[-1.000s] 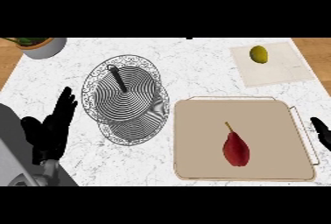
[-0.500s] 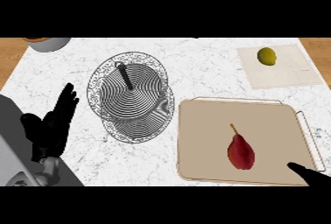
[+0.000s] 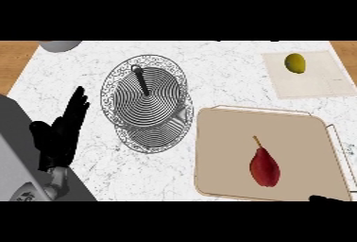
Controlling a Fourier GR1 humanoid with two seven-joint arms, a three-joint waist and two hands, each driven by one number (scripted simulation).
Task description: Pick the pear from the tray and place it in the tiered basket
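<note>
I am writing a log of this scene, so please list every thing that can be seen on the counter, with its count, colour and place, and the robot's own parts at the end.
pear: one, dark red, lying on the tray, stem pointing away from the robot
tray: one, beige, right of the basket
tiered basket: one, silver wire, centre left of the counter
small fruit: one, yellow-green, on the mat at far right
mat: one, cream, far right
plant pot: one, grey, far left edge, only partly in view
counter: one, white marble
left hand: one, black, open, fingers up, at the left
right hand: one, black, only a tip shows at the lower right
</note>
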